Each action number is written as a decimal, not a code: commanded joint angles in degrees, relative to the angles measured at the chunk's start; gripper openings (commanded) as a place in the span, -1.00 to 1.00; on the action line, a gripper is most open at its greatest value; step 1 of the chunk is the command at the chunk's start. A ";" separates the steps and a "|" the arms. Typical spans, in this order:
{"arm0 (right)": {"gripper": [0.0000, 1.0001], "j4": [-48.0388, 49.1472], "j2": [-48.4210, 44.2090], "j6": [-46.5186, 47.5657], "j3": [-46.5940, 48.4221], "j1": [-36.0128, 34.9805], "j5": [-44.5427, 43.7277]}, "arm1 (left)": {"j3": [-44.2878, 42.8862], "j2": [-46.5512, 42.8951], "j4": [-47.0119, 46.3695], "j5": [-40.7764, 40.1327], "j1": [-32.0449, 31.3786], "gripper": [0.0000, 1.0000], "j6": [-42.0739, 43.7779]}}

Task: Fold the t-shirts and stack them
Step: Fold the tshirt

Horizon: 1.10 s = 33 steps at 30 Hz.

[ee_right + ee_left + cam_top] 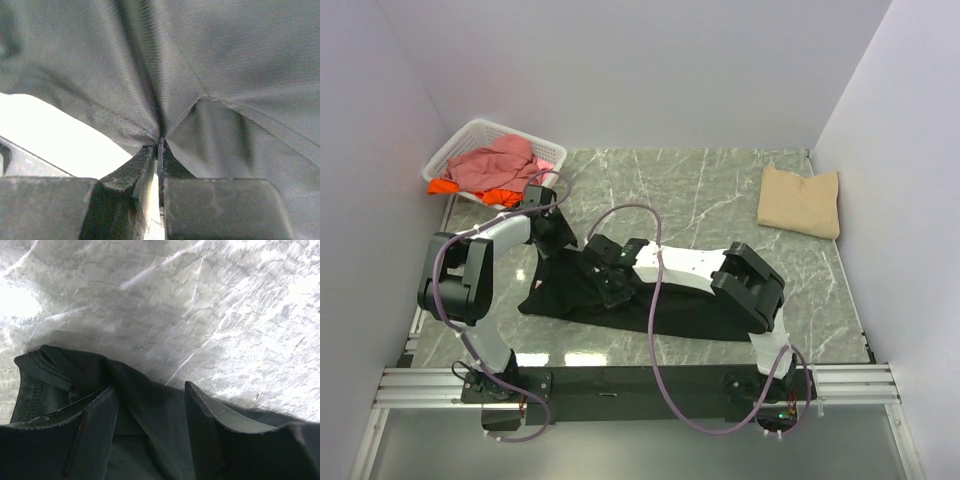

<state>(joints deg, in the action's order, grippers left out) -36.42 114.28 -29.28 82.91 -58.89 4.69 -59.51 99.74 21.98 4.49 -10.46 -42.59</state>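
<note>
- Worktop (720, 190): green-grey marble with pale veins. Only the top view shows all of it.
- Black t-shirt (690, 315): rumpled, stretched across the near middle of the worktop and partly under both arms.
- Basket (460, 150): white lattice in the far left corner, seen from the top view alone. It holds a pink t-shirt (495, 165) heaped over an orange t-shirt (442, 186).
- Tan t-shirt (800, 200): folded flat at the far right, well apart from the black one.
- Right claw (159, 145): pressed together, pinching a fold of the black t-shirt. Only its wrist view shows creases fanning out from the pinch.
- Left claw (149, 390): spread, with a ridge of black cloth lying between its fingers and bare marble beyond.
</note>
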 commanded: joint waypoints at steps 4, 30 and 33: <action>-0.65 -2.86 -4.32 3.08 -1.52 -3.68 1.38 | -2.54 2.47 -0.36 -0.62 0.61 0.20 2.07; -0.13 -0.49 -21.38 1.85 -17.87 24.43 -6.62 | -8.70 -3.67 4.30 -1.51 0.35 0.40 2.43; -0.13 0.21 -20.85 2.12 -20.07 28.21 -7.59 | -6.60 -5.26 2.81 0.25 -0.44 0.41 0.49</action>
<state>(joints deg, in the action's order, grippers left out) -37.98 94.56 -28.23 64.20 -32.03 -1.41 -66.02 98.30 25.89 3.27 -10.09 -40.29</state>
